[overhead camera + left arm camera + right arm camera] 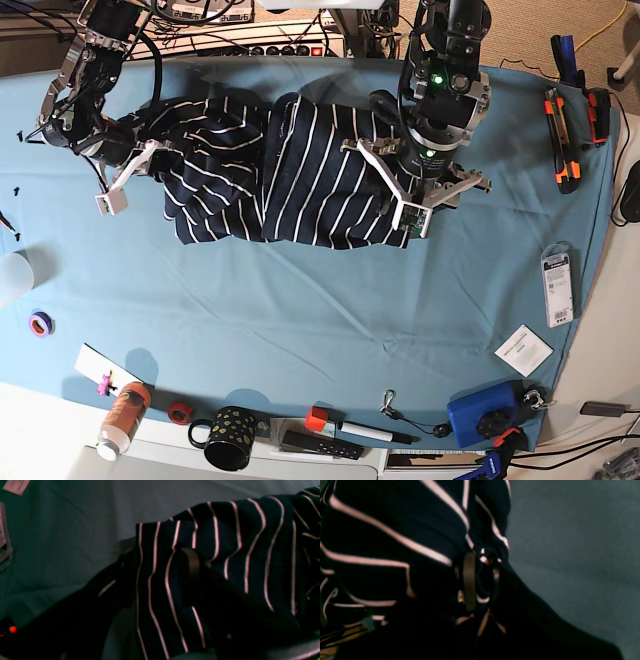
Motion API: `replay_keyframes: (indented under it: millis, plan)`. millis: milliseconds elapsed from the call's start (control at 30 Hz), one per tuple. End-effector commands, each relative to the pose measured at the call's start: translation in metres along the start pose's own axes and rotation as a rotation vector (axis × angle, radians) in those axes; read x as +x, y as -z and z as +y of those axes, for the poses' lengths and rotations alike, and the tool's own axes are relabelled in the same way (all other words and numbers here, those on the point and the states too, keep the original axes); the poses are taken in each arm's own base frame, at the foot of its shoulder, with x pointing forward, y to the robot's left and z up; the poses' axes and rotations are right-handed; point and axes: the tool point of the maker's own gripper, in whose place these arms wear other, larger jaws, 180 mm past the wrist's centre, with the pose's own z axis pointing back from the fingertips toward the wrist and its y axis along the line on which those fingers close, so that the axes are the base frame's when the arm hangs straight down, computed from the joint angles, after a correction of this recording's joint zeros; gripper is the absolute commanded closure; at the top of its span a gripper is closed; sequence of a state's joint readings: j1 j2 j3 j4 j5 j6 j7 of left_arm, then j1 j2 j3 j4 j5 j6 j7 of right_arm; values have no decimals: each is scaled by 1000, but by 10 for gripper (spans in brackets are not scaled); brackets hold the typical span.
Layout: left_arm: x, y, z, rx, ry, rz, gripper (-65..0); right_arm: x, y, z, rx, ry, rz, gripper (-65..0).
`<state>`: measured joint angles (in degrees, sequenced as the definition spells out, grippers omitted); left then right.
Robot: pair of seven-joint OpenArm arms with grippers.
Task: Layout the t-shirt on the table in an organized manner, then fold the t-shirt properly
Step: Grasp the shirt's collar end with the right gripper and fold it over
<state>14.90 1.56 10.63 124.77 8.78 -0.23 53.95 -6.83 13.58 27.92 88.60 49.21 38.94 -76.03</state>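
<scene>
T-shirt (290,170) (rumpled) bunched between left tool (415,190) and right tool (135,170)

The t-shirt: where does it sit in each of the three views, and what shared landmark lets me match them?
Left wrist: the t-shirt fills the centre and right, lying below the dark fingers.
Right wrist: it fills the left and centre, bunched at the right gripper.
Base: it lies crumpled across the upper middle, between the two arms.
Shared landmark: the table, teal cloth beside the stripes in every view.

Striped t-shirt (220,562) bunched over teal table (55,542).
</scene>
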Motion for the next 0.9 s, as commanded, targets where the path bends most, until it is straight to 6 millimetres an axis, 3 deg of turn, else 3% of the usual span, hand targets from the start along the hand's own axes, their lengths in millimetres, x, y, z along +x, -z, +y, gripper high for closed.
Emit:
replay_keyframes:
  millis: [0,200,333,467,600,733,867]
  plan:
    - [11,-3,0,3,-7,-45,-259,3,-6,-8,-33,-30,8,0]
    - [11,-3,0,3,-7,-45,-259,37,-32,-37,-123,-107,-68,0]
    - [11,-3,0,3,-7,-45,-259,65,-58,-66,-250,-145,-117,0]
    - [11,-3,0,2,-7,-44,-259,93,-84,-82,-308,-123,-219,0]
    - [11,-3,0,2,-8,-44,-259,105,-106,-100,-393,-99,-267,0]
    - [11,-3,0,0,-9,-44,-259,106,-111,-101,-418,-107,-241,0]
    - [11,-3,0,0,-9,-44,-259,121,-120,-80,-463,-226,-227,0]
